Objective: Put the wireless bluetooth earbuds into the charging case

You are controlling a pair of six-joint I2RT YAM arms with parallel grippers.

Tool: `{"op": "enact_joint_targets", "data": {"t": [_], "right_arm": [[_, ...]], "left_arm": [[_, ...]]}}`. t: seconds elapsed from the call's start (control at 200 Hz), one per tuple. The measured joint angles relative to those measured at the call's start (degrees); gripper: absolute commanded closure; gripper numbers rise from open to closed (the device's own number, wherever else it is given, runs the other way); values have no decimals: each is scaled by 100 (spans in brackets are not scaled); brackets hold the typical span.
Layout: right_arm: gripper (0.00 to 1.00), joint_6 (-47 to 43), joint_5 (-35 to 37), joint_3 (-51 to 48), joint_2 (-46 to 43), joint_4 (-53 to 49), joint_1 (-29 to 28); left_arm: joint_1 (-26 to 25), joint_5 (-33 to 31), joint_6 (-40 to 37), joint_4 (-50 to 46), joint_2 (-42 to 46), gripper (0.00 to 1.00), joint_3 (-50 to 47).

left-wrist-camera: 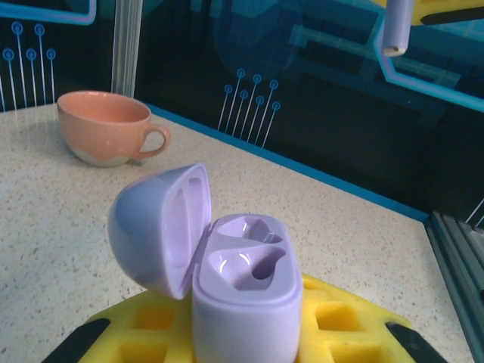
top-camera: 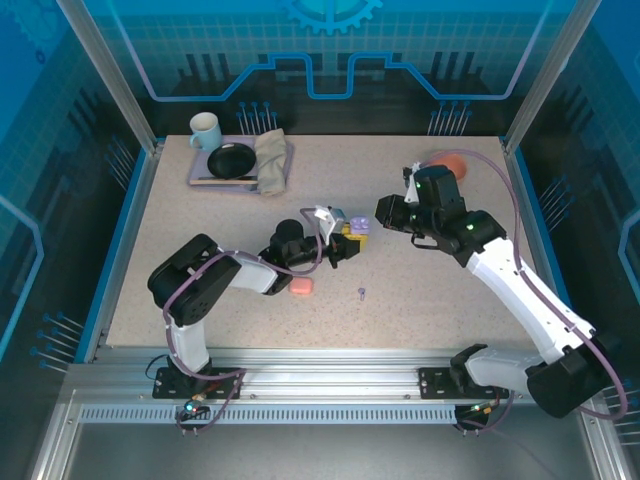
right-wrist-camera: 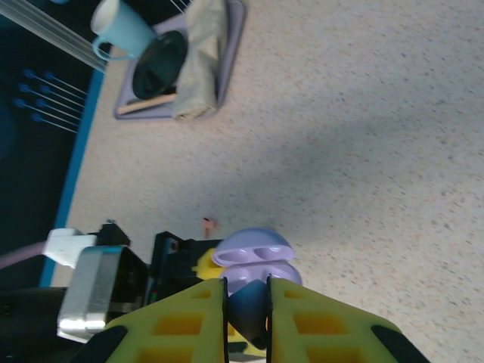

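Grippers both clenched: left gripper [top-camera: 347, 240] holds the open lilac charging case [left-wrist-camera: 242, 299], right gripper [right-wrist-camera: 248, 301] pinches one lilac earbud [left-wrist-camera: 395, 29] close beside it; second lilac earbud [top-camera: 361, 293] lies loose on the table [top-camera: 450, 295].

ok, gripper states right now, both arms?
left gripper: closed, holding the open lilac case.
right gripper: closed, holding a lilac earbud.

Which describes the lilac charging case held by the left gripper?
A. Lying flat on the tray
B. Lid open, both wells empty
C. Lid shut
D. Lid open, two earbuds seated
B: in the left wrist view the lilac case stands with its lid swung back, and both wells are bare, with no earbud in either.
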State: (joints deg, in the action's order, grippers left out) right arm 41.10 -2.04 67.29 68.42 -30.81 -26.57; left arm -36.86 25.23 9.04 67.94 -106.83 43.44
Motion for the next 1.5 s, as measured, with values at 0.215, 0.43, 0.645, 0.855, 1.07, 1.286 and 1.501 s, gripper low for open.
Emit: {"op": "enact_joint_targets", "data": {"t": [0.215, 0.43, 0.645, 0.855, 1.07, 1.286, 1.501], "right_arm": [[82, 114, -192, -197, -223, 479, 0], [82, 157, -334, -295, -330, 826, 0], [82, 157, -446, -345, -625, 1078, 0], [82, 157, -470, -345, -824, 1191, 0], [82, 151, -588, -389, -933, 1204, 0], [82, 133, -658, -634, -988, 1207, -11], [82, 136, -658, -839, -986, 1220, -17]], "left_arm": [[-7, 125, -37, 181, 4, 100, 74], [-87, 164, -479, 129, 219, 100, 87], [-175, 160, -1108, -11, 719, 100, 90], [-177, 72, -1652, -177, 863, 100, 114], [-177, 7, -1919, -365, 870, 100, 186], [-177, 7, -1956, -431, 870, 100, 319], [-177, 7, -1952, -472, 870, 100, 400]]}}
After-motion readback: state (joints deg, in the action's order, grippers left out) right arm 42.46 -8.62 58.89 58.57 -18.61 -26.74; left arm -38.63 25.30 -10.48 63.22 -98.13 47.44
